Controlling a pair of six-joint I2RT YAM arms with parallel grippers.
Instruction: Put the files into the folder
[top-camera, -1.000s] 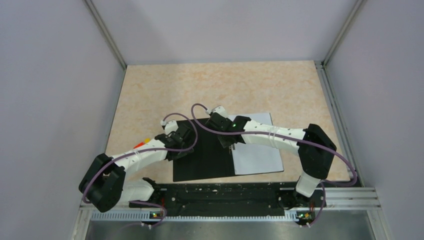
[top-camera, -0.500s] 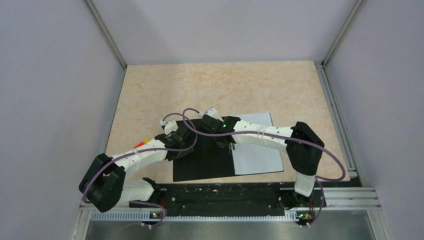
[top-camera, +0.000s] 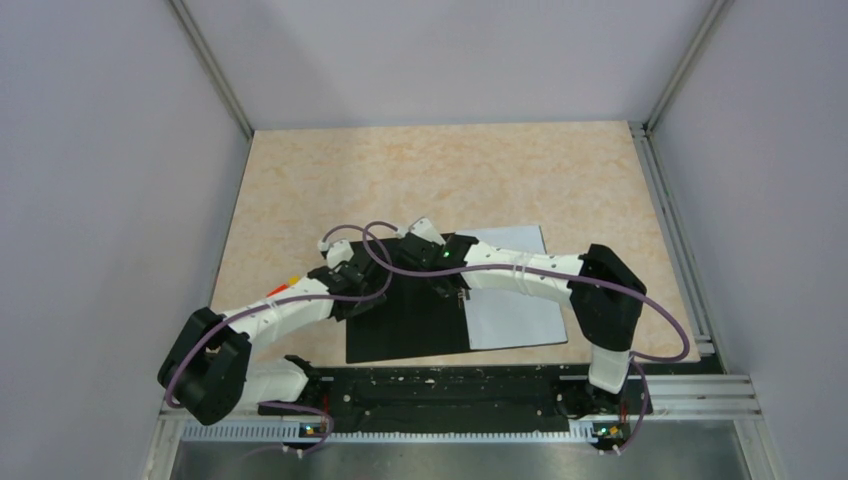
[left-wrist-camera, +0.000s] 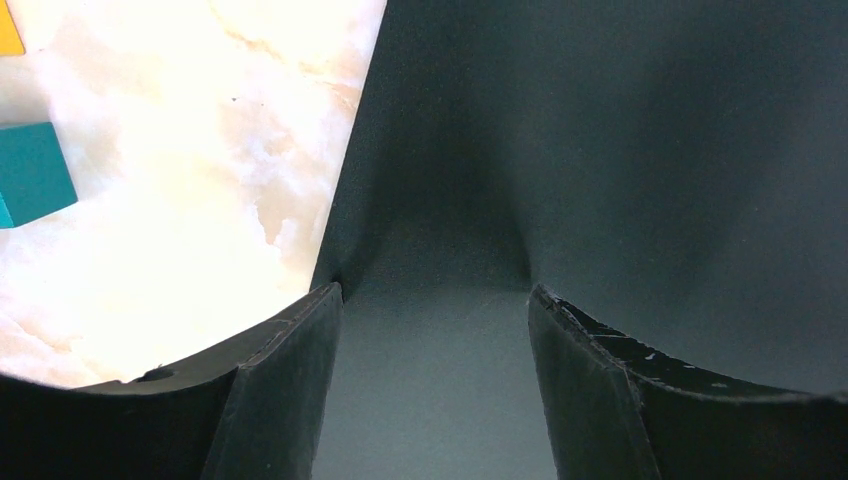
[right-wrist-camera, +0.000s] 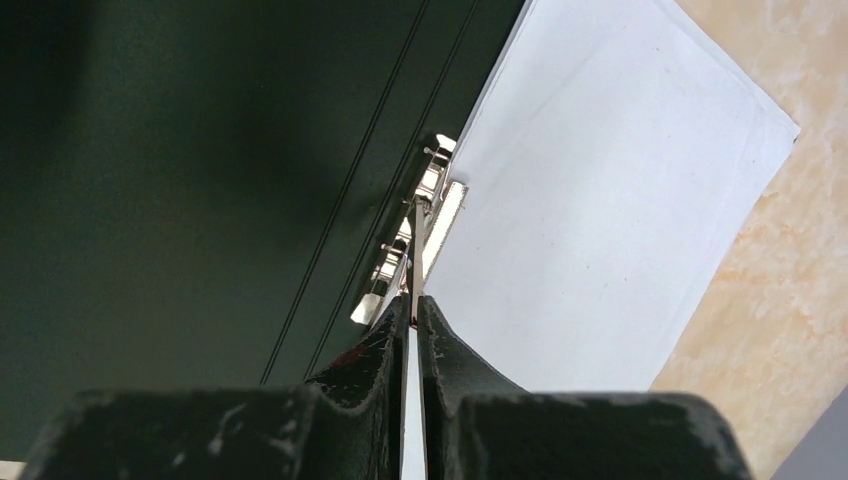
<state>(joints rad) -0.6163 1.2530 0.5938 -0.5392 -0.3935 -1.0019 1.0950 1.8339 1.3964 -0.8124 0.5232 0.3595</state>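
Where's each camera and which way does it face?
Top external: high behind the robot, looking down on left arm, right arm, black-lined folder, white paper sheets.
Left wrist: down past open left gripper onto folder.
Right wrist: down past right gripper, shut on the metal spine clip.
Shared: both wrist views show the folder's black inside.

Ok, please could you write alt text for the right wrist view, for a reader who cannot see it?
The right gripper, nearly shut, pinches the thin metal lever of the clip at the spine of the open folder. White files lie on the cover right of the clip; the black inner cover left of it is bare.
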